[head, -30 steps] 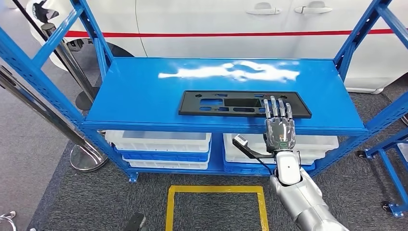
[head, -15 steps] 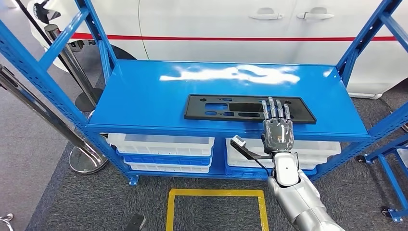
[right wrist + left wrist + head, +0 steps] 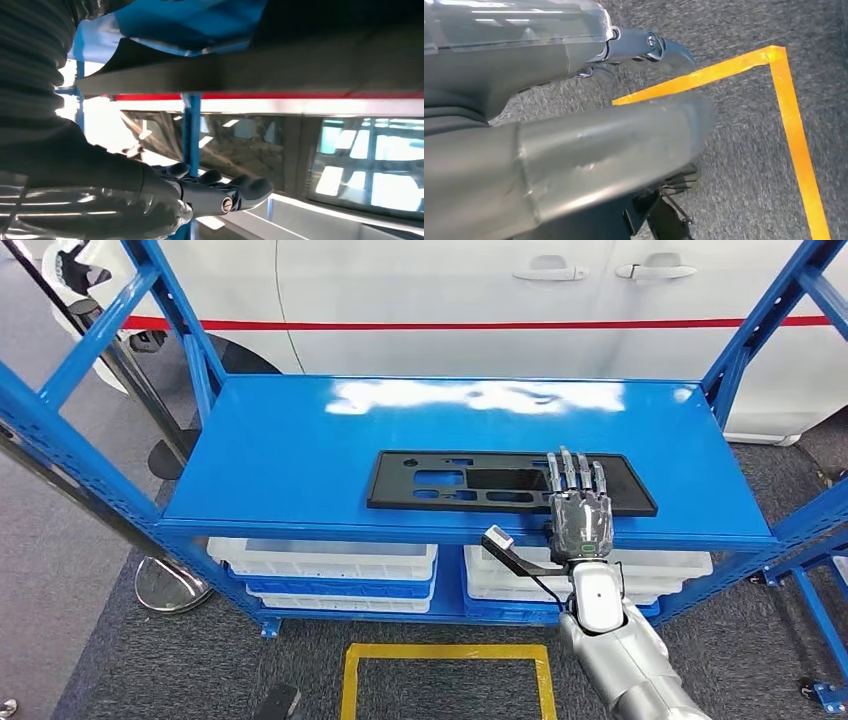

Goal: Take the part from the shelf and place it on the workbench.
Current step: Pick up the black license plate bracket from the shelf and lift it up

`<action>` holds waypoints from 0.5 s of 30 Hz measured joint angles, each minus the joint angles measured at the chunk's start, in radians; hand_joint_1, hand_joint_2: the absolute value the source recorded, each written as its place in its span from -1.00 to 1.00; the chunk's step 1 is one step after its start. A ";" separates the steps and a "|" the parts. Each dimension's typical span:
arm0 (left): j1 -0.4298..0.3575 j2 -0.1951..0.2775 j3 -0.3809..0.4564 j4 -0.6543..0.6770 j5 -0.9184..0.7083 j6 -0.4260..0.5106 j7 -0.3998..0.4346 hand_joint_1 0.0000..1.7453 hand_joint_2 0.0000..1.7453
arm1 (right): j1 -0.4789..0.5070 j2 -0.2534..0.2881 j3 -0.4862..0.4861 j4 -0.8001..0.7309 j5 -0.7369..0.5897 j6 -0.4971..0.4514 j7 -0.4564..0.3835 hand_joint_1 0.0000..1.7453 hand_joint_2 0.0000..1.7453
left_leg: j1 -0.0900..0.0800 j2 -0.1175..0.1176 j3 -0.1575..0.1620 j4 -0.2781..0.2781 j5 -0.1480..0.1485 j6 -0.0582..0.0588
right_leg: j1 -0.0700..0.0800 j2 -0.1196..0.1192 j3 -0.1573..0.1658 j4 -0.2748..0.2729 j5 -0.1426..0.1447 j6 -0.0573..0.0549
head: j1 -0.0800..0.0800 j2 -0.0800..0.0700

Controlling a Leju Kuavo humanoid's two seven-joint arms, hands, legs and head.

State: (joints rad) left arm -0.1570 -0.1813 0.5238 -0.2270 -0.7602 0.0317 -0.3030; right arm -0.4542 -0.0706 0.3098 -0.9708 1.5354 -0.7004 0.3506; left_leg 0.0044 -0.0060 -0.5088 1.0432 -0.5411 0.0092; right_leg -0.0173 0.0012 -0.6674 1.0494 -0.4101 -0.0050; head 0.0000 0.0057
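Your inventory, operator:

Flat black rectangular plastic part with cut-out slots [image 3: 510,482] — lies flat on the top board of the blue steel shelf [image 3: 290,450], toward its front edge and right of centre.

Right hand [image 3: 578,508] — reaches up from below, fingers straight and side by side, its back toward the head camera, overlapping the right portion of the part only in the head view. You can see nothing wrapped around the part; the hand hovers clear of it rather than gripping it. In the right wrist view the dark fingers [image 3: 235,192] stretch out flat.

Left hand [image 3: 574,135] — hangs over the grey carpeted floor [image 3: 744,130] beside an orange-yellow tape line [image 3: 796,135]. You cannot tell from this close, blurred view how its fingers stand.

White plastic trays [image 3: 325,558] — stacked on the lower shelf level, under the top board.

White car with a red stripe [image 3: 480,300] — stands behind the shelf.

Yellow tape square [image 3: 445,680] — on the floor in front of the shelf.
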 joint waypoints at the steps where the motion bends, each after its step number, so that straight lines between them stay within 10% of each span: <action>1: -0.002 0.000 0.000 0.000 -0.001 0.000 -0.001 -1.00 -1.00 | -0.001 0.000 -0.001 -0.003 0.000 0.000 -0.001 -1.00 1.00 | 0.002 0.000 -0.017 0.035 -0.017 -0.005 | -0.002 0.000 0.006 -0.003 -0.002 -0.005 | 0.000 0.000; 4: -0.003 0.000 0.000 0.000 -0.002 0.000 -0.002 -1.00 -1.00 | 0.001 0.001 -0.002 -0.004 0.000 0.000 -0.002 -1.00 1.00 | 0.006 0.001 -0.121 0.211 -0.088 -0.017 | -0.001 -0.001 0.015 -0.005 -0.010 -0.014 | 0.000 0.000; 6: 0.001 0.000 0.000 0.000 -0.003 0.000 -0.003 -1.00 -1.00 | 0.004 0.001 -0.002 -0.004 0.000 0.000 -0.003 -1.00 1.00 | 0.006 0.001 -0.160 0.247 -0.081 -0.017 | -0.001 0.000 0.019 -0.004 -0.014 -0.015 | 0.000 0.000; 10: 0.000 0.001 0.000 0.000 -0.004 0.002 -0.006 -1.00 -1.00 | 0.005 0.001 -0.002 -0.007 0.000 0.000 -0.003 -1.00 1.00 | 0.001 0.001 -0.090 0.029 0.055 0.006 | 0.002 0.002 0.032 -0.005 -0.020 -0.007 | 0.000 0.000; 15: 0.000 0.001 0.000 0.000 -0.005 0.005 -0.009 -1.00 -1.00 | 0.006 0.001 -0.006 -0.009 0.000 0.000 -0.008 -0.99 1.00 | -0.002 0.001 -0.069 -0.031 0.086 0.029 | 0.002 0.001 0.030 -0.001 -0.027 0.022 | 0.000 0.000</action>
State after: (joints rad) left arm -0.1571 -0.1799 0.5234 -0.2270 -0.7650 0.0363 -0.3119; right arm -0.4486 -0.0691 0.3042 -0.9801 1.5355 -0.7004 0.3421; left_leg 0.0020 -0.0053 -0.5782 1.0122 -0.4546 0.0381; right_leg -0.0154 0.0017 -0.6374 1.0482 -0.4373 0.0171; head 0.0000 0.0057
